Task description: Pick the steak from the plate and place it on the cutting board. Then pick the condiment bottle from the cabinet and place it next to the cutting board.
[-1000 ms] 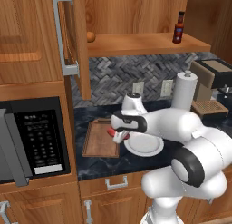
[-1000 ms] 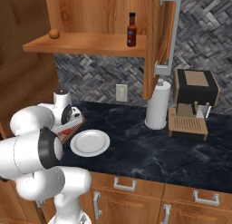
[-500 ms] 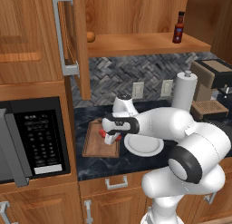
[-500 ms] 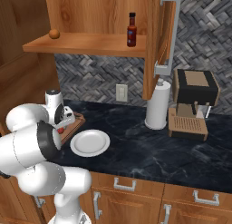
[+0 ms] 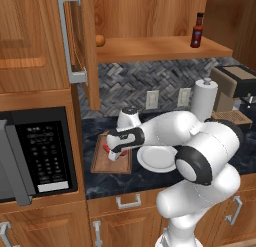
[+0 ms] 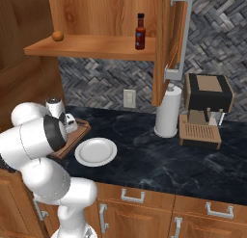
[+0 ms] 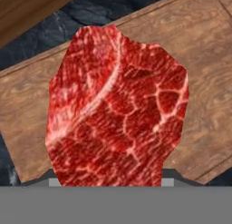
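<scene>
The cabinet [image 5: 150, 21] hangs open above the counter [image 6: 159, 155], its door [image 5: 85, 46] swung out to the left and the condiment bottle [image 5: 198, 30] standing upright at the right end of the shelf, well apart from the small round orange thing [image 5: 100, 40] at the left end. That bottle looks light, rigid and smooth, and is probably best taken around its body below the cap; there is open room in front of it, though the door edge and the shelf lip hem in the approach.

Below, the cutting board [image 5: 102, 161] lies to the left of the plate [image 5: 160, 160], which sits bare. Its raised rim should keep meat from sliding off. The dark counter on the plate's right, before the paper-towel roll [image 6: 168, 112], offers free space.

The gripper [image 5: 114, 150] hangs low over the board, clamped on the steak [image 7: 118, 105], which is a soft, limp, likely slippery slab held by one edge. Whether it touches the wood yet is hard to judge
</scene>
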